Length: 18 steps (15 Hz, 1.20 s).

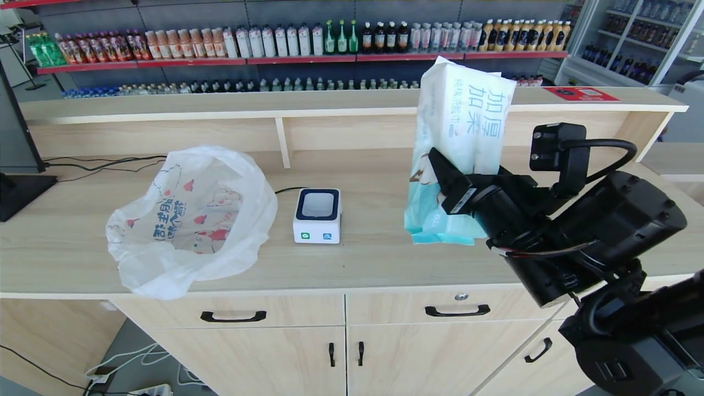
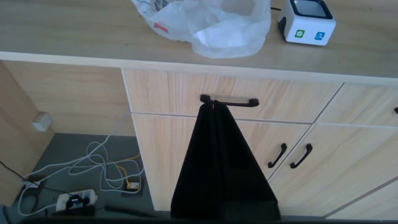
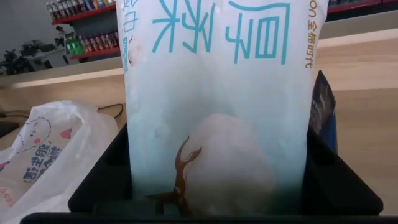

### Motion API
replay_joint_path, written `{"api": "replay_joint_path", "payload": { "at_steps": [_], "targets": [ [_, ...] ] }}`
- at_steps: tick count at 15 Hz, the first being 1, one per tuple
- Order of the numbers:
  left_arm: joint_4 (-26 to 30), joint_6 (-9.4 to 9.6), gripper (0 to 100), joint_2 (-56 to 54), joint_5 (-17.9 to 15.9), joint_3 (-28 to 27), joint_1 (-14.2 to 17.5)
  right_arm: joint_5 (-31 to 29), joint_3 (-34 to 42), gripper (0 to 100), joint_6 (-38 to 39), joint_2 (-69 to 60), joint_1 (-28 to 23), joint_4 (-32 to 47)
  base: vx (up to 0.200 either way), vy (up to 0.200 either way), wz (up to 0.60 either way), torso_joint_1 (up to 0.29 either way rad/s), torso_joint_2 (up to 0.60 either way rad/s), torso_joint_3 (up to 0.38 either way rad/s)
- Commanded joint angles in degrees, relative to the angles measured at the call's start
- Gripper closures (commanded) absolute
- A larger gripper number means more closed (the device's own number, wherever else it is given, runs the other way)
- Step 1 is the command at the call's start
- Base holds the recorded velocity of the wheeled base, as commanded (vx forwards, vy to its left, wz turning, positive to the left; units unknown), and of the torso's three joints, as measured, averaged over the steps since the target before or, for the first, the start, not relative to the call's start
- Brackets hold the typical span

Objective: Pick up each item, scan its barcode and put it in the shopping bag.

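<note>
A tall white-and-teal tissue pack (image 1: 459,132) is held upright just above the right part of the wooden counter (image 1: 374,264). My right gripper (image 1: 456,176) is shut on its lower half. In the right wrist view the pack (image 3: 217,93) stands between the black fingers (image 3: 102,180). A small white barcode scanner (image 1: 317,215) sits mid-counter with its window facing up. The white printed shopping bag (image 1: 192,220) lies open to its left. My left gripper (image 2: 211,102) is shut on nothing, low in front of the cabinet drawers, below the bag (image 2: 205,22) and scanner (image 2: 306,22).
A raised wooden ledge (image 1: 220,104) runs along the counter's back. A dark monitor base (image 1: 16,192) and cables sit at the far left. Drawer handles (image 2: 229,101) face the left gripper. A power strip (image 2: 74,200) and cords lie on the floor.
</note>
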<state>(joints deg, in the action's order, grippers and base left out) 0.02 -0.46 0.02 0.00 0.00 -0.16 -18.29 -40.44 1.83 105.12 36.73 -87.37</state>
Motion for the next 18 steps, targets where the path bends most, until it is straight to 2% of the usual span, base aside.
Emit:
{"api": "replay_joint_path", "payload": {
  "at_steps": [1,5,12,18],
  "targets": [
    [0.0,0.02,100,0.0,0.0,0.0,0.0,0.3,-0.1,100,0.0,0.5,0.1,-0.2,0.0,0.0,0.0,0.0,0.0,0.0],
    [0.0,0.02,100,0.0,0.0,0.0,0.0,0.3,0.1,100,0.2,1.1,0.1,-0.7,0.0,0.0,0.0,0.0,0.0,0.0],
    [0.0,-0.15,100,0.0,0.0,0.0,0.1,1.3,2.6,100,1.0,2.5,2.6,-2.2,0.0,0.2,0.0,0.01,0.01,0.0],
    [0.0,-0.15,100,0.0,0.0,0.0,0.1,-0.1,-0.4,100,0.5,5.7,3.3,-2.6,0.0,0.2,0.0,0.002,0.0,0.002]
  ]
}}
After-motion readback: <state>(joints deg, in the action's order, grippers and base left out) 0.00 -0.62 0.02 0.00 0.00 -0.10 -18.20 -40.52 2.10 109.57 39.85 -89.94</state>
